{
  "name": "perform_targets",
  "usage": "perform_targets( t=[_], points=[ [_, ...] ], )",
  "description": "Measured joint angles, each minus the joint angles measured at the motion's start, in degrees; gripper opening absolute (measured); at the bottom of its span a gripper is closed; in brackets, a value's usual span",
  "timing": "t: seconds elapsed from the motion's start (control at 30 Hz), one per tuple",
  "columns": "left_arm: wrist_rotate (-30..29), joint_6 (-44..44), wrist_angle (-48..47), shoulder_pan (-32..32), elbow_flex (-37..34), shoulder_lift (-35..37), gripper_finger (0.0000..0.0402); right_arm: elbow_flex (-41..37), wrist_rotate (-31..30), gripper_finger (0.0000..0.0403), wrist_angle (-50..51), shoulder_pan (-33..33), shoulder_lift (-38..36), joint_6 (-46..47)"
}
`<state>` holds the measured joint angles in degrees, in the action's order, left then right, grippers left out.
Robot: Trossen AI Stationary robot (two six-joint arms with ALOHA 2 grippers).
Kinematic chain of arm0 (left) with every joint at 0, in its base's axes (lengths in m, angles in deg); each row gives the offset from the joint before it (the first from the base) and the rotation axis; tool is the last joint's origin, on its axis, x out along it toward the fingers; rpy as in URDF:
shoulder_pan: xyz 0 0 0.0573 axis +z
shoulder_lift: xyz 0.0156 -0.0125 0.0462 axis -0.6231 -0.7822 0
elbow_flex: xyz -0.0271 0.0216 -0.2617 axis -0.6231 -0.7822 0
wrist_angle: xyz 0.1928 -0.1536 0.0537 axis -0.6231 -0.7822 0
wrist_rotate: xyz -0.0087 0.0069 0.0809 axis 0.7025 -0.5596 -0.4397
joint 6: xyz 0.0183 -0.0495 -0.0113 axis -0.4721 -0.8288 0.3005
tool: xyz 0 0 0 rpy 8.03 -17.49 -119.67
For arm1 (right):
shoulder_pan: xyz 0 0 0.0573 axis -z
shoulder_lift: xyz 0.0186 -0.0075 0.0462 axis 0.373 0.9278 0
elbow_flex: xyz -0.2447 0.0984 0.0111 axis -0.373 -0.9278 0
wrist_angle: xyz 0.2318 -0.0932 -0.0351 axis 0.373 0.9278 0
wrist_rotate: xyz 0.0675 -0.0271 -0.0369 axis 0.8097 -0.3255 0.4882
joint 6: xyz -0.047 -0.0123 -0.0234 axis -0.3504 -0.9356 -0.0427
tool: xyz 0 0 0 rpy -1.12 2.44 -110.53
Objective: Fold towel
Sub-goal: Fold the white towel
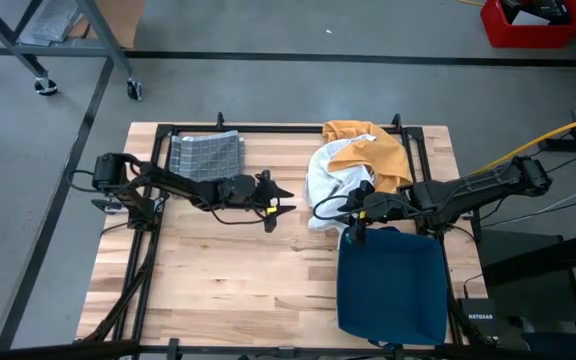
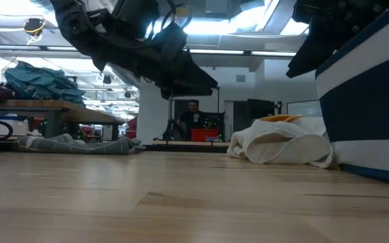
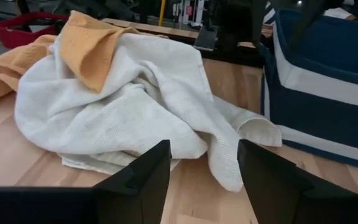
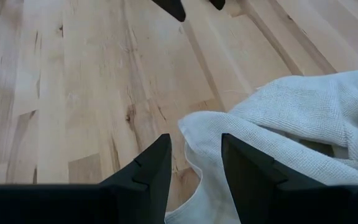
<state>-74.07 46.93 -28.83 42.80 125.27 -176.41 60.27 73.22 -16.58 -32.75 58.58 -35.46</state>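
White towel [image 1: 330, 178] lies crumpled just ahead of your left gripper [image 3: 202, 177], whose fingers stand partly open and empty. Your right gripper [image 4: 194, 167] hovers over its edge, fingers narrowly apart, holding nothing. Next, probably grasp a corner.

Blue bin [image 1: 392, 285] wholly on table
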Motion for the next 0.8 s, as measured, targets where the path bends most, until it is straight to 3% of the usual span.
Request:
perform_targets(
  t=[0.8],
  points=[
    [0.02, 5.01, -0.05, -0.84, -0.04, 0.0, 0.0178, 0.0, -0.02, 0.0143, 0.01, 0.0, 0.0, -0.02]
  ],
)
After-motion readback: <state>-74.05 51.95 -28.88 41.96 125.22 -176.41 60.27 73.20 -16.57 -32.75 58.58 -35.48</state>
